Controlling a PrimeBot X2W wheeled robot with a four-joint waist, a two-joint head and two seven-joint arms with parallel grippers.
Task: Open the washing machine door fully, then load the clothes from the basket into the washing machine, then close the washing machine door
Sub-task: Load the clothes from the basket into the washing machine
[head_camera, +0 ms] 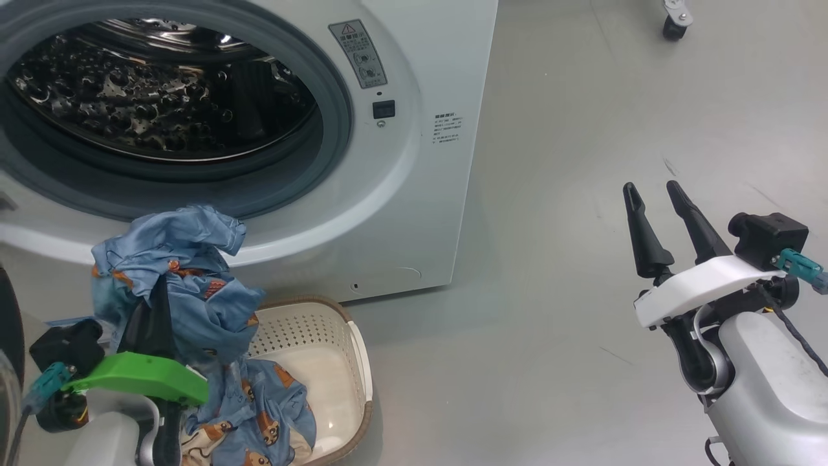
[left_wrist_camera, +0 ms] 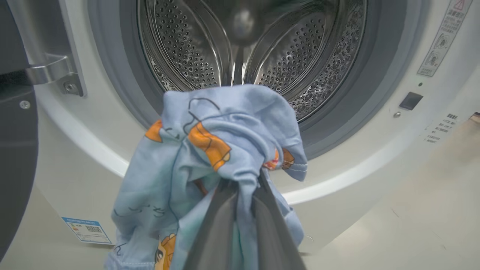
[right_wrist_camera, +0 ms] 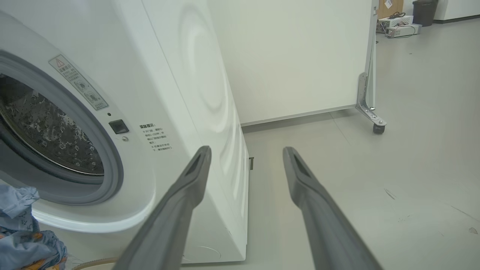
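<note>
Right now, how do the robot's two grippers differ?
The left gripper is shut on the clothes; the right gripper is open, empty. The left gripper's mount is green, the right gripper's white. The left gripper is by the basket and washing machine; the right gripper is over bare floor. Both have two long dark fingers.

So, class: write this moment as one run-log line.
phase: loading | left pincer: shut on clothes, held before washing machine opening | right pincer: open, empty | basket: clothes trail into it | washing machine door: open
</note>
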